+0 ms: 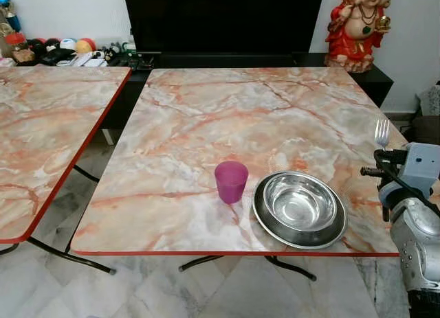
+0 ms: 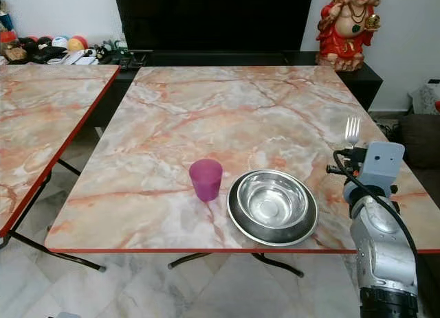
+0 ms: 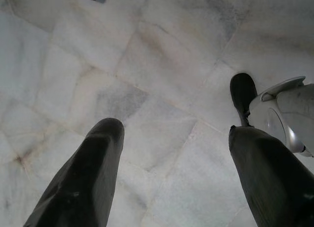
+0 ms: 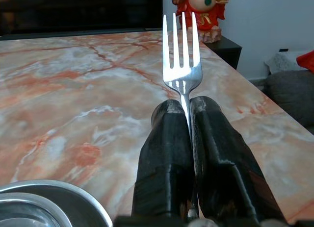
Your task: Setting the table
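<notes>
Fork (image 4: 182, 72) placement is what you have left: your right gripper (image 4: 189, 107) is clamped on the handle, tines pointing up and away from the fingers, hovering over the near right part of the table (image 1: 206, 119), just to the right of the bowl (image 1: 300, 201). You already have the near edge partly set, judging by how things lie: that steel bowl sits nested in a steel plate (image 1: 265, 218), and the purple cup (image 1: 230, 181) stands just beside the plate on its left, upright. So the setting looks well along, with the fork not yet down. You will probably want it laid flat on the bare marble to the right of the plate, which means tipping the wrist so the tines come level before you let go; released upright, it would likely fall and clatter. Your left gripper (image 3: 171, 158) hangs idle with its fingers spread wide above the floor (image 3: 157, 65). Farther back, a red figurine (image 1: 357, 26) stands beyond the table's far right corner.
</notes>
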You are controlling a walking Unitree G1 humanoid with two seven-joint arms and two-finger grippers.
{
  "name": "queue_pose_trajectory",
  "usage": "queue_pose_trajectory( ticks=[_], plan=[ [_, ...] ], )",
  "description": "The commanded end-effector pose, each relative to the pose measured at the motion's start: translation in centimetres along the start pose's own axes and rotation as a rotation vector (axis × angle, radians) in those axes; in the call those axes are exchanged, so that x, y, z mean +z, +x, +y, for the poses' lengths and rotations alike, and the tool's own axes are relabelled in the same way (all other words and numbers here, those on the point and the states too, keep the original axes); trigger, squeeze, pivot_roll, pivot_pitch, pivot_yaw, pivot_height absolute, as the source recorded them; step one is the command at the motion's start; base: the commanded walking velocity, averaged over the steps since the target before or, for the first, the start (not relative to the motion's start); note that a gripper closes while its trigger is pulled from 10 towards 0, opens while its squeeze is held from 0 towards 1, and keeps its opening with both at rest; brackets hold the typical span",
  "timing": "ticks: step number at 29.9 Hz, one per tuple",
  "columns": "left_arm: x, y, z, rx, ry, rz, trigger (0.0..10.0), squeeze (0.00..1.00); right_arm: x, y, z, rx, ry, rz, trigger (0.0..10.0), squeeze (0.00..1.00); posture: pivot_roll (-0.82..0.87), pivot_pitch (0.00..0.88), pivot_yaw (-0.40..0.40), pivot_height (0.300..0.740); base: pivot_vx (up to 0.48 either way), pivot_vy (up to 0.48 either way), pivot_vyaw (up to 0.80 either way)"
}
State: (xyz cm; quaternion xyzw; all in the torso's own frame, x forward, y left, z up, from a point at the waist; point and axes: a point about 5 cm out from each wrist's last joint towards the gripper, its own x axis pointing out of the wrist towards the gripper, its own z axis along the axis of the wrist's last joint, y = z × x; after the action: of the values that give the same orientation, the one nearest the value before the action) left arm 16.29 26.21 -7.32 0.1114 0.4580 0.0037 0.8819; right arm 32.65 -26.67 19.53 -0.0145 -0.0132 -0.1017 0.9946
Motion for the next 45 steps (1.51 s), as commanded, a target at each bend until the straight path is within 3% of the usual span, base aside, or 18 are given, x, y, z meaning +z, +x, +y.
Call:
queue_pose_trajectory(
  ticks=[1, 32, 39, 40, 45],
  plan=[
    [-0.6, -0.2, 0.1, 0.004, 0.004, 0.017, 10.0, 0.0, 0.3, -0.2, 0.0, -0.006, 0.019, -0.004, 10.0, 0.0, -0.04, 0.073, 0.031, 0.74, 0.0, 0.0, 0.0],
    [-0.5, 0.0, -0.5, -0.014, 0.025, 0.013, 10.0, 0.0, 0.1, -1.0, 0.1, -0.027, 0.015, 0.039, 10.0, 0.0, -0.04, 0.088, 0.024, 0.74, 0.184, 0.0, 0.0],
    [-0.5, 0.0, -0.5, -0.015, 0.026, 0.015, 10.0, 0.0, -1.1, -2.5, 0.6, -0.027, -0.022, 0.125, 10.0, 0.0, -0.05, 0.097, 0.027, 0.74, 0.0, 0.0, 0.0],
    [-0.5, -0.1, -0.5, -0.017, 0.029, 0.016, 10.0, 0.0, -1.3, -3.0, 0.7, -0.028, -0.074, 0.15, 10.0, 0.0, -0.06, 0.097, 0.03, 0.74, 0.0, 0.0, 0.0],
    [-0.5, 0.0, -0.4, -0.022, 0.037, 0.019, 10.0, 0.0, -1.6, -4.3, 1.1, -0.031, -0.119, 0.206, 10.0, 0.0, -0.06, 0.098, 0.032, 0.74, 0.0, 0.0, 0.0]
  ],
)
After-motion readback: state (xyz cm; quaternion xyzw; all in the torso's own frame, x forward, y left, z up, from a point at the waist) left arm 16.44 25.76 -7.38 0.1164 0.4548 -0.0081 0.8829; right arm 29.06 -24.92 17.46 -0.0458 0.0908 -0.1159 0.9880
